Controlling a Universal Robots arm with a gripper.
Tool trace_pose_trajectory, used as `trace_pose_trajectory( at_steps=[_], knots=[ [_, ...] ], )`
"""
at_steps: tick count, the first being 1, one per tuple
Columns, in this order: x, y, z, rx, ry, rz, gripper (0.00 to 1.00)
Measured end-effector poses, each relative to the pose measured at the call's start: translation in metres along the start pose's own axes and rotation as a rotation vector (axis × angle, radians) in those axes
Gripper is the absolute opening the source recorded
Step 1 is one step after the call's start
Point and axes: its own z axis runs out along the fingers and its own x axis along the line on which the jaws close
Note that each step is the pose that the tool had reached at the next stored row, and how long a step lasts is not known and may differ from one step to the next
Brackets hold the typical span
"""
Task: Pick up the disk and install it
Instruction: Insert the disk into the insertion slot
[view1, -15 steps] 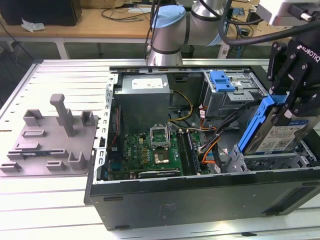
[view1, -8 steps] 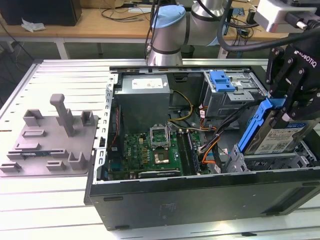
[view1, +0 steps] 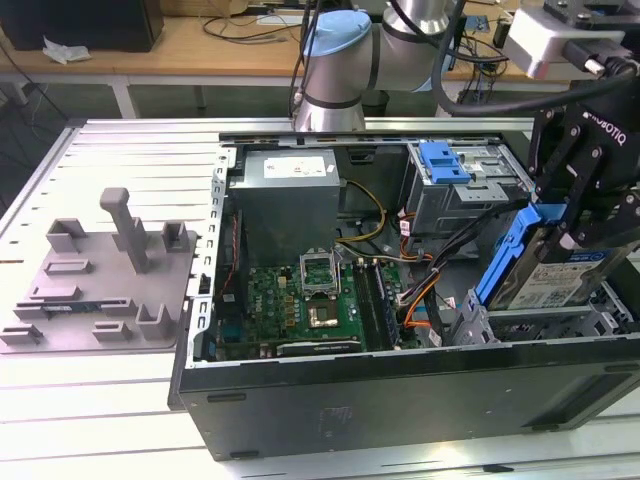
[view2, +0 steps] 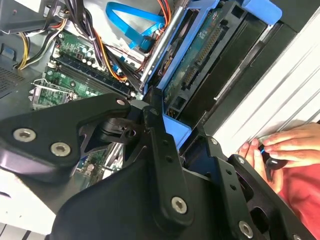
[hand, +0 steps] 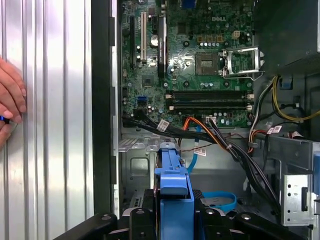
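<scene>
Disk (view1: 560, 280) is held clenched in the end effector (view1: 565, 235), tilted just above the drive cage (view1: 530, 325). Tilt should be taken out, blue rails (view1: 503, 255) squared to the cage slot, cables (view1: 425, 295) beside the cage kept unpinched

The black pincer (view2: 175, 125) clamps the disk (view2: 200, 60), circuit side showing, just inside the computer case's wall, near the green motherboard (view2: 65, 82); a hand (view2: 285, 145) rests on the ribbed worktop (view2: 295, 70)
</scene>
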Motion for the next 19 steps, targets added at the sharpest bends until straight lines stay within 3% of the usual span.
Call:
trace_pose_trajectory(
  at_steps=[6, 10, 11, 19],
  knots=[
    [0.0001, 0.0, 0.0054, 0.0, 0.0001, 0.0, 0.37],
    [0.0003, 0.0, 0.006, 0.0, 0.0001, 0.0, 0.38],
    [0.0003, 0.0, 0.006, 0.0001, 0.0001, 0.0, 0.44],
    [0.0003, 0.0, 0.0063, 0.0, 0.0, 0.0, 0.44]
  ],
)
